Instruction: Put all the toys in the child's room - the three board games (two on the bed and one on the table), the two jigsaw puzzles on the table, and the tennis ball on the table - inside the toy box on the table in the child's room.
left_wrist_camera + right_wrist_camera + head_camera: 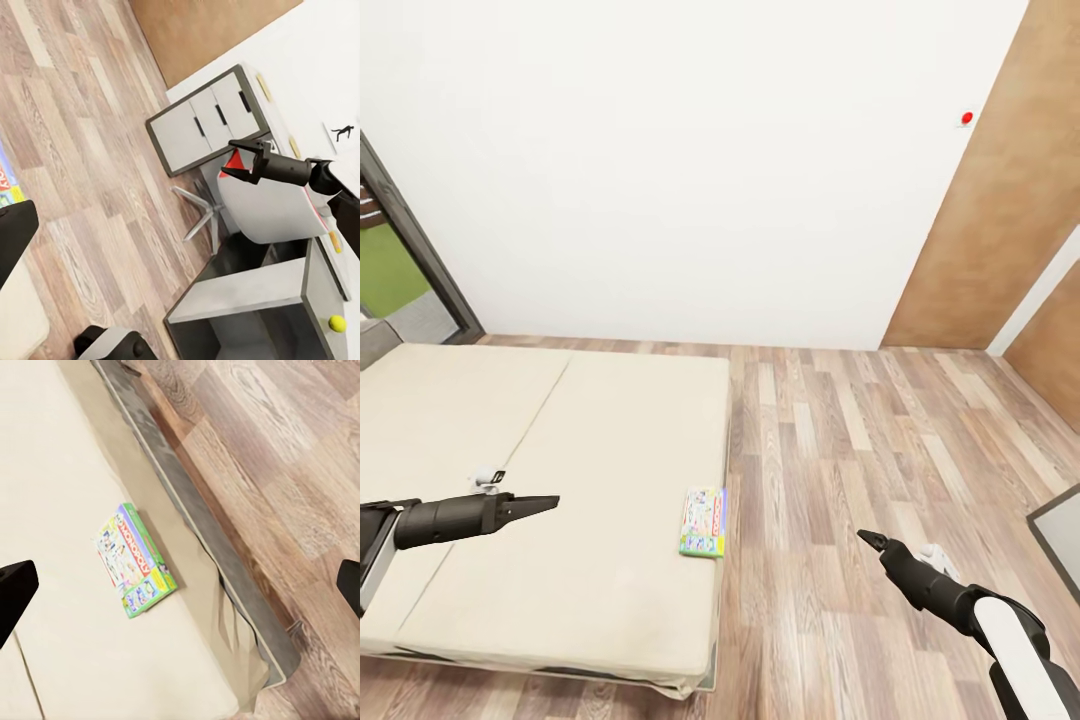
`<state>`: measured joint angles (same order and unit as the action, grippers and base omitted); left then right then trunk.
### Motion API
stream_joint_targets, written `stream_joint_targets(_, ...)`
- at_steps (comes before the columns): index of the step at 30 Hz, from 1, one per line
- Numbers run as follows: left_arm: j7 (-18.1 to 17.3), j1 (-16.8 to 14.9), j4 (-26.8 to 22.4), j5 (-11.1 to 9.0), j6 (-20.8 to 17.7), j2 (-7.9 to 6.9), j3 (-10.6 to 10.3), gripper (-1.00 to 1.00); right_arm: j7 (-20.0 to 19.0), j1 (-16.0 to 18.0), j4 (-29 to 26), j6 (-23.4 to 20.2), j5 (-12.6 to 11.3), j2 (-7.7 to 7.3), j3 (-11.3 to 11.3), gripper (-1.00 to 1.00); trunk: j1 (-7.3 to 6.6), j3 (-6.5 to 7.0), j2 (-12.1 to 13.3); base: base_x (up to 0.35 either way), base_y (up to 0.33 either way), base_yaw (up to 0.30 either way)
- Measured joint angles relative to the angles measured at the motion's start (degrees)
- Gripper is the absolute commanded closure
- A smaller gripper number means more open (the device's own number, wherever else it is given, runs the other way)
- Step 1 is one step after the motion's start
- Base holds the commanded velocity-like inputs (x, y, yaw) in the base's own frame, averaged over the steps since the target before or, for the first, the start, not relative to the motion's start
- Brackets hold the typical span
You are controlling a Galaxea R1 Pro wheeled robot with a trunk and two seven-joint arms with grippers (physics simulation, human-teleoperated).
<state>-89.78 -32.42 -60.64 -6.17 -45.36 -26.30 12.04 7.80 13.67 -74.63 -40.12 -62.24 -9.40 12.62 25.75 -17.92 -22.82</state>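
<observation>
One board game (703, 521), a white-green box with a red logo, lies flat on the bed (560, 450) close to the mattress's right edge; the right wrist view shows the board game (135, 561) too. My left gripper (545, 503) hovers over the mattress to the left of it, open and empty. My right gripper (872, 540) hangs over the wooden floor to the right of the bed, open and empty. In the left wrist view my right gripper (244, 161) shows with jaws apart in front of the table (315, 67). A tennis ball (337, 323) rests on a table section. The toy box and jigsaw puzzles are out of view.
Wooden floor (860, 430) stretches right of the bed. A white wall is behind, a dark-framed window (400, 270) at left, brown wood panels (1000, 200) at right. By the table's white drawers (202, 124) stands a swivel chair (262, 202).
</observation>
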Motion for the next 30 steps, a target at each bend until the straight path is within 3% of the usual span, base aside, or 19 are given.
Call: stream_joint_targets(30,0.0,0.0,0.09,0.0,0.0,0.13,-0.01,-1.0,0.0,0.0,0.0,0.0,0.0,0.0,0.0,-1.0,0.0,2.85,0.0,0.0,0.0,0.0)
